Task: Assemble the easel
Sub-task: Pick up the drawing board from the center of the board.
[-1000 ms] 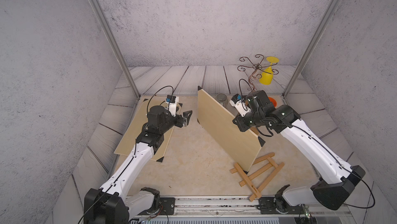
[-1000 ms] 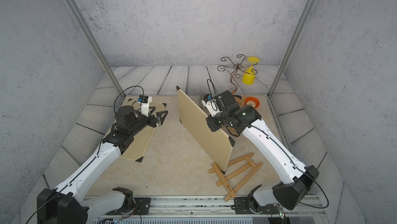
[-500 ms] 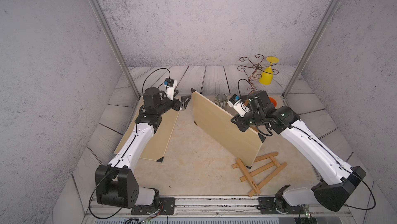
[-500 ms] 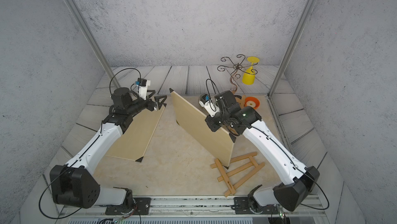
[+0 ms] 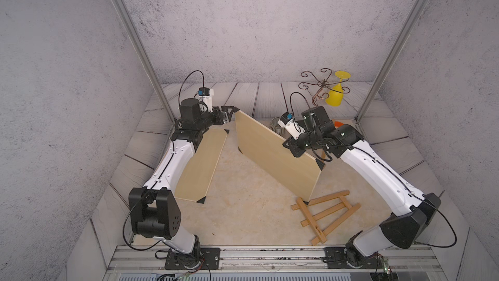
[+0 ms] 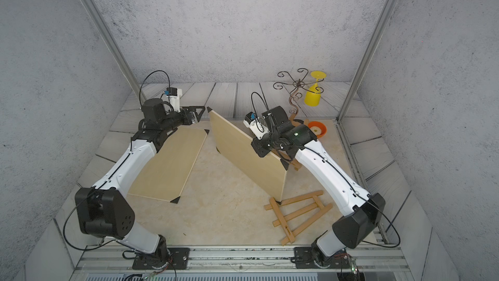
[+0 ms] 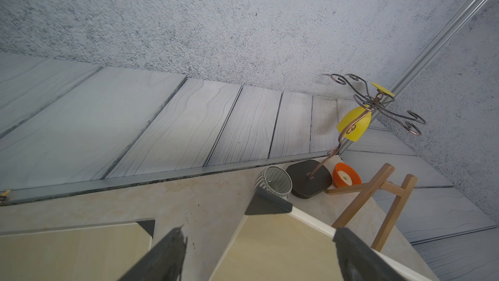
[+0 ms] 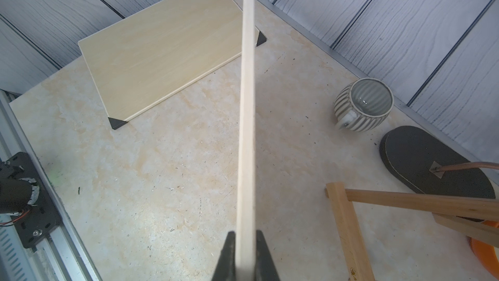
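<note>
Easel assembly is unfinished: the wooden frame [image 5: 309, 221] lies flat on the desk [image 5: 243, 212], below the right gripper and nearer the base rail, with nothing set on it.

The left gripper [image 5: 228, 111], jaws wide and empty, has swung off the flat board [image 5: 201, 166], which now lies beneath and behind it. It has reached the far upper corner of the raised board [image 5: 275, 155]. In the left wrist view that corner sits between its fingers [image 7: 167, 252]; contact cannot be confirmed.

The right gripper [image 8: 245, 252] is clamped on the raised board's top edge. The board has shifted toward the left gripper, and its low near corner now rests at the end of the wooden frame. A standing frame [image 7: 378, 198] is just beyond the right gripper. Judgement: a two-arm hold is being prepared so the board can be carried to a frame.

The desk is mottled beige with dark specks. A striped mug [image 8: 363, 104], a wire stand [image 5: 320, 88] with a yellow glass [image 5: 334, 97], and an orange bowl [image 6: 317, 128] lie beyond the right gripper. Grey textured walls [image 5: 243, 23] enclose the cell.
</note>
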### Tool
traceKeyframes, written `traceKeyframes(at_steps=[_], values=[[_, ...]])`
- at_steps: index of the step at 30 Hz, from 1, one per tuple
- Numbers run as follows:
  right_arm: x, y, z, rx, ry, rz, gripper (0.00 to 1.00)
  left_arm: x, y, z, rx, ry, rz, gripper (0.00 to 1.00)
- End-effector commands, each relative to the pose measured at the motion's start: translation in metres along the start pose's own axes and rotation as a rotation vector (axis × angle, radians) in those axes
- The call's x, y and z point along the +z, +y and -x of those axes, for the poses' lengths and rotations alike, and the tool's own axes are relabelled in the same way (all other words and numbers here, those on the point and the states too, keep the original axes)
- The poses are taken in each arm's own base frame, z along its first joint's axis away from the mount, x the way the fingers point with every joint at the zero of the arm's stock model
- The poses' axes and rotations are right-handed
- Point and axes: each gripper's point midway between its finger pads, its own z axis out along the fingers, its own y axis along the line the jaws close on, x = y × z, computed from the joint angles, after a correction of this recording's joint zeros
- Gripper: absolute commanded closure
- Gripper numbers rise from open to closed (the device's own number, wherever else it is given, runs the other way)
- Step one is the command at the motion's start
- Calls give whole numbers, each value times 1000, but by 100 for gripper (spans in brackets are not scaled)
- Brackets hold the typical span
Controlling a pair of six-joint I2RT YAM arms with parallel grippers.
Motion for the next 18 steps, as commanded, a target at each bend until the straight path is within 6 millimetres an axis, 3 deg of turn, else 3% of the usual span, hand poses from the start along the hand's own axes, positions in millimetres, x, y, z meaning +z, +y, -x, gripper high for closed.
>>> traceKeyframes(at_steps=[1, 12, 18], values=[[-19, -1, 38, -66, -191, -10, 100, 8, 3, 5, -15, 9, -1, 11], [-7, 4, 35, -75, -200, 25, 100, 42, -8, 7, -86, 46, -121, 14], [0, 4, 35, -68, -172, 43, 100, 55, -6, -4, -90, 65, -127, 17]])
